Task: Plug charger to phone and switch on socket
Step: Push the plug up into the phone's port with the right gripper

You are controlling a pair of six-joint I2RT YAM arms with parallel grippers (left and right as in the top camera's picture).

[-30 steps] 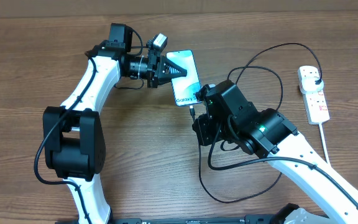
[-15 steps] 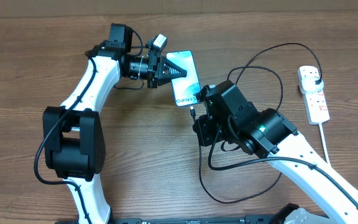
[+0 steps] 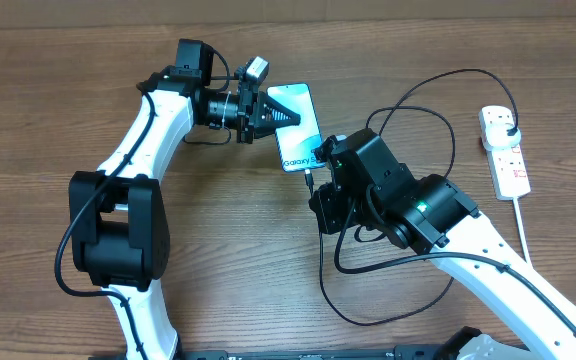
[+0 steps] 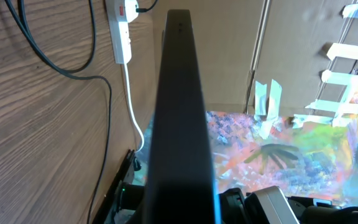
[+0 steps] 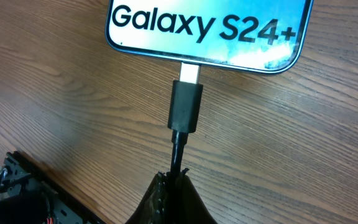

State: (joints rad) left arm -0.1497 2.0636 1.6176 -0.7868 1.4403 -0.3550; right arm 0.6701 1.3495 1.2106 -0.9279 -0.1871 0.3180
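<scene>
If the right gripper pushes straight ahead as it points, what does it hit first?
The phone: the charger connector in the right gripper seems to meet its bottom edge, tip partly showing.

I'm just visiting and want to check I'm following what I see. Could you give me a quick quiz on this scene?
1. True or false: the left gripper holds the phone.
2. The right gripper grips: A the charger cable, B the phone, C nothing.
3. What text shows on the phone's screen?
Key: 1 true; 2 A; 3 Galaxy S24+.
</scene>
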